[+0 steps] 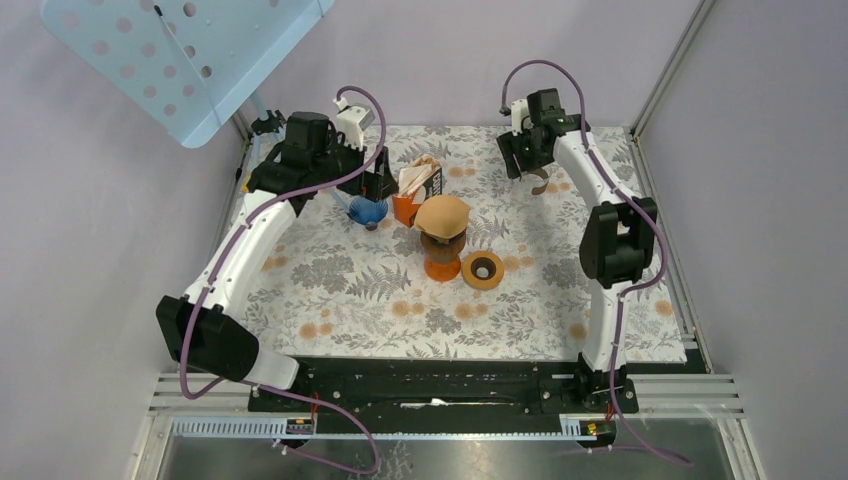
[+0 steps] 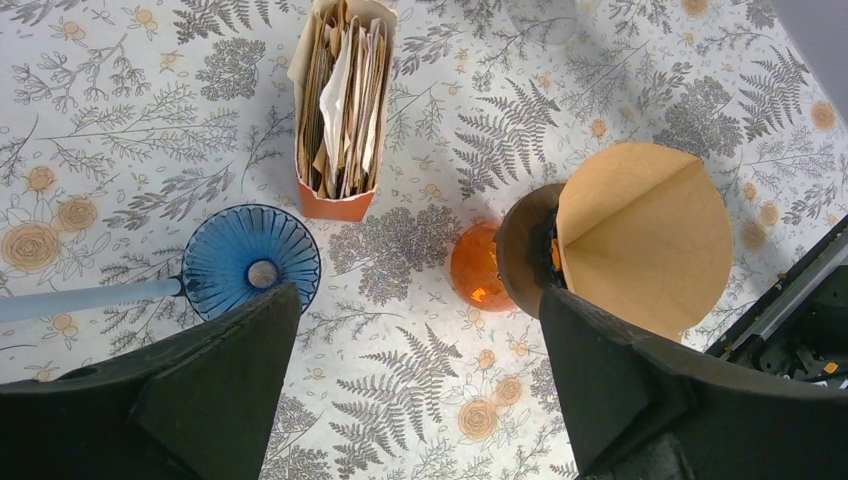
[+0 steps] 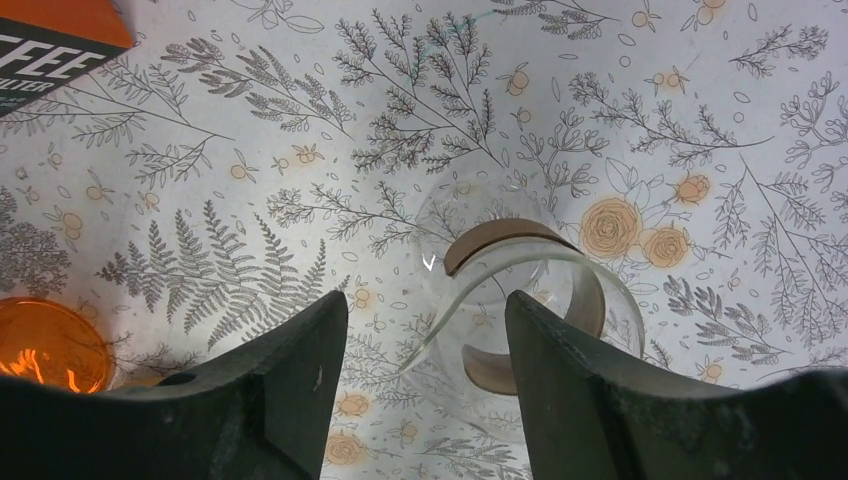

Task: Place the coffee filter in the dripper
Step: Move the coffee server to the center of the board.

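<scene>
brown paper filter: folded cone, sitting like a cap on the orange vessel, mid-table. in the left wrist view it lies tilted over the vessel's brown rim and overhangs one side. can't tell if the tip is seated inside or only perched on the rim.
orange vessel: upright on the table. translucent orange glass below, brown collar on top.
blue dripper: ribbed blue cone with a pale handle sticking out sideways. upright on the table, ribs and centre hole showing. left of the orange vessel and apart from the filter.
left gripper: fingers spread wide, gripping nothing, held above the table. the blue dripper shows beside one finger, the filter and orange vessel beside the other.
filter box: orange carton, open top, packed with brown and white papers. stands just beside the blue dripper, behind the orange vessel in the top view.
orange ring: round with a dark centre, flat on the table just right of the orange vessel.
right gripper: fingers apart, gripping nothing, hanging over the glass carafe at the far right of the table.
glass carafe: clear, brown band round the neck, standing on the table below the gripper, offset toward one finger. well apart from the filter.
arms: both reach to the far half of the table, left arm far left, right arm far right.
</scene>
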Controlling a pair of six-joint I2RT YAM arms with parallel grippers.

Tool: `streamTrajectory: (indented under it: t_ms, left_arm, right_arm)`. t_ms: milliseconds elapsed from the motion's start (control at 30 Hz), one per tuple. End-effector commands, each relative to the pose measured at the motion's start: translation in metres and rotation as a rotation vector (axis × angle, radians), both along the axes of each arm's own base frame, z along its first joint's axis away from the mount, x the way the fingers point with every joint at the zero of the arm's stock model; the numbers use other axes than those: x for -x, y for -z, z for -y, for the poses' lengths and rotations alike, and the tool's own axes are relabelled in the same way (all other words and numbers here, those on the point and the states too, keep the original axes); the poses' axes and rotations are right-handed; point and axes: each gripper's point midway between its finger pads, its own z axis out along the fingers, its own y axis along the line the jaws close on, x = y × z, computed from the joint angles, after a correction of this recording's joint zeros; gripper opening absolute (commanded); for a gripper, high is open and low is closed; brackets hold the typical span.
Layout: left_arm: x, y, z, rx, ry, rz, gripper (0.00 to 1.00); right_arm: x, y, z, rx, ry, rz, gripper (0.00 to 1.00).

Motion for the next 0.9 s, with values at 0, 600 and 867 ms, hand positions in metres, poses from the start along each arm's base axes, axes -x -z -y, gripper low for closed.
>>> streamTrajectory:
  t_ms: [0, 600, 867]
  left_arm:
    - [0.001, -0.020, 0.001, 0.026, 0.022, 0.072, 0.99]
    - [0.000, -0.022, 0.003, 0.030, 0.035, 0.077, 0.99]
    - [-0.001, -0.022, -0.002, -0.005, 0.036, 0.096, 0.99]
  right_arm:
    - [-0.008, -0.003, 0.004, 0.019, 0.024, 0.002, 0.65]
    - [0.001, 0.016, 0.009, 0.045, 0.034, -0.040, 0.21]
    - [0.048, 0.005, 0.020, 0.070, -0.022, -0.025, 0.02]
